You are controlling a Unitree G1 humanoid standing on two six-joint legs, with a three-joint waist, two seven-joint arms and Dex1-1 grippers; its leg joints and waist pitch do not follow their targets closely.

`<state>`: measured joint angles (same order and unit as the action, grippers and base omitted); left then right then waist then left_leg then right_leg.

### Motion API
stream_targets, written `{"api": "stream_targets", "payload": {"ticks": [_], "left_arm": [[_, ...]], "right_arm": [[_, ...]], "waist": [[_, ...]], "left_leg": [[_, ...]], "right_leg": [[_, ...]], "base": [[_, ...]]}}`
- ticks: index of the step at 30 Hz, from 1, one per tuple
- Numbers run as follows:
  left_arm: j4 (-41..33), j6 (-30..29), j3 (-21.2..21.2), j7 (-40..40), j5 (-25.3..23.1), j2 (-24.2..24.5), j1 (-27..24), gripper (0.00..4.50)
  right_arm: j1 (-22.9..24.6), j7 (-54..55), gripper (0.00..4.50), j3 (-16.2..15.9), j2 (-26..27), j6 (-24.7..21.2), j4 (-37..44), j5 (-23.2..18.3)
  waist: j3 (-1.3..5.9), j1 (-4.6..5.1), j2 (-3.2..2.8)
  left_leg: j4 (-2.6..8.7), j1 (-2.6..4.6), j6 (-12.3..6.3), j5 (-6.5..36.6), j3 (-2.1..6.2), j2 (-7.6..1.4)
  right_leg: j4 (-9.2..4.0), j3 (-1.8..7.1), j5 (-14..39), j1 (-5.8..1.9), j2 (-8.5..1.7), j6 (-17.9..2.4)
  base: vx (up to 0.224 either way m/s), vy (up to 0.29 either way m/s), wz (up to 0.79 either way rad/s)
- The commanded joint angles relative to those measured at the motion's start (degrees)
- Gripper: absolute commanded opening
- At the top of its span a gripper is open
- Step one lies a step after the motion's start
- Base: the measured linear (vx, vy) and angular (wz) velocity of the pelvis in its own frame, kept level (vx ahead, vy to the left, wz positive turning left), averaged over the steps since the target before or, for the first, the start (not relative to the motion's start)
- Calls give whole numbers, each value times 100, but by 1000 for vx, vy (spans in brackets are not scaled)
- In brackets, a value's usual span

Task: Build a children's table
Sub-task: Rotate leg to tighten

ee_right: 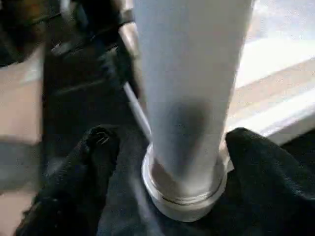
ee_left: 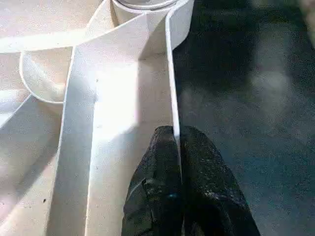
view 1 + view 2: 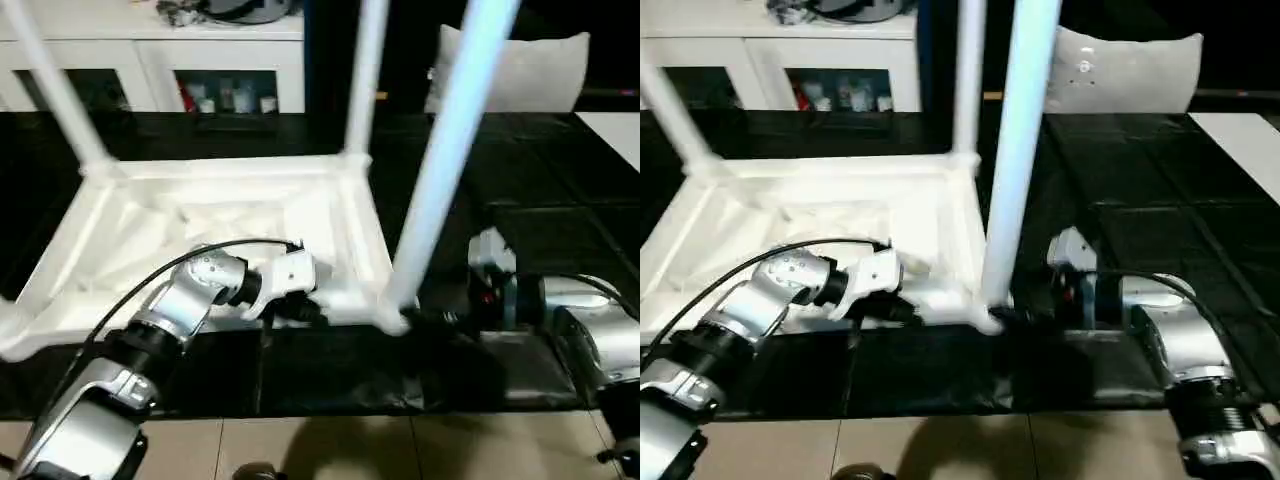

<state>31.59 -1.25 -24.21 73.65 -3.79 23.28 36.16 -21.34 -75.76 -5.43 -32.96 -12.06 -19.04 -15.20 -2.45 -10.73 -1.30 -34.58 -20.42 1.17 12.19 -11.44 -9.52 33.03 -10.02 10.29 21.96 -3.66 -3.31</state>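
The table top [image 3: 230,225] lies upside down on the desk [image 3: 520,200]. Left fingers [image 2: 170,162] pinch its near rim. A leg [image 1: 189,98] stands in the corner socket [image 1: 184,196] between the right fingers [image 1: 98,147]. A cabinet [image 3: 150,50] stands beyond.

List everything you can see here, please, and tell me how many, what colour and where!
table top: one, white, upside down on the black work table
legs: three seen standing, white, in the top's corner sockets
work table: one, black-covered, under everything
cabinet: one, white with glass doors, behind
cushion: one, whitish, at the back right
left pincer: black, pinching the top's near rim
right pincer: black, fingers either side of the near leg's base
forearms: two, silver
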Motion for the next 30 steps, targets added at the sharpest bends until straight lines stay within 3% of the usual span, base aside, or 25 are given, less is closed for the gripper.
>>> {"api": "stream_targets", "payload": {"ticks": [1,6,7,11,12,18,25,30], "left_arm": [[-265,219,-219,322,-46,35,19,0],[-397,310,-286,593,-5,76,-29,0],[-407,322,-292,595,-10,76,-33,0],[-406,363,-312,607,-8,69,-27,0],[-391,378,-317,607,-5,63,-19,0],[-418,337,-298,625,24,63,-43,0],[-523,-225,-139,465,212,-115,-88,0],[-471,-788,-10,-30,188,-408,21,0]], "right_arm": [[0,-218,351,-73,-66,-35,69,-57],[-60,-440,300,-170,-56,131,-48,-14],[-58,-429,286,-173,-38,207,-61,7],[-58,-481,273,-205,8,231,-70,-38],[-49,-508,249,-231,17,184,-50,-78],[12,-663,203,-223,21,-75,64,-246],[276,-553,195,-78,273,-767,591,-800],[200,414,195,-48,719,-1156,678,-650]], "waist": [[391,15,67],[394,-46,70],[394,-42,95],[393,-42,88],[393,-45,86],[402,-44,83],[396,-51,88],[351,-7,71]], "left_leg": [[351,73,-538,477,263,-569],[351,76,-481,476,264,-568],[350,68,-481,475,262,-568],[346,58,-481,476,255,-545],[347,63,-483,470,257,-546],[344,66,-502,421,264,-560],[348,66,-486,396,269,-575],[377,96,-318,635,273,-541]], "right_leg": [[-432,513,1624,-299,-762,-173],[-432,512,1677,-301,-764,-163],[-429,513,1654,-304,-761,-159],[-438,509,1706,-311,-765,-122],[-441,508,1724,-307,-762,-112],[-426,509,1619,-305,-760,-132],[-430,515,1623,-302,-773,-138],[-535,475,2186,-289,-765,-14]], "base": [[0,0,0],[0,0,0],[0,0,0],[0,0,0],[0,0,0],[0,0,0],[0,0,0],[0,0,0]]}}
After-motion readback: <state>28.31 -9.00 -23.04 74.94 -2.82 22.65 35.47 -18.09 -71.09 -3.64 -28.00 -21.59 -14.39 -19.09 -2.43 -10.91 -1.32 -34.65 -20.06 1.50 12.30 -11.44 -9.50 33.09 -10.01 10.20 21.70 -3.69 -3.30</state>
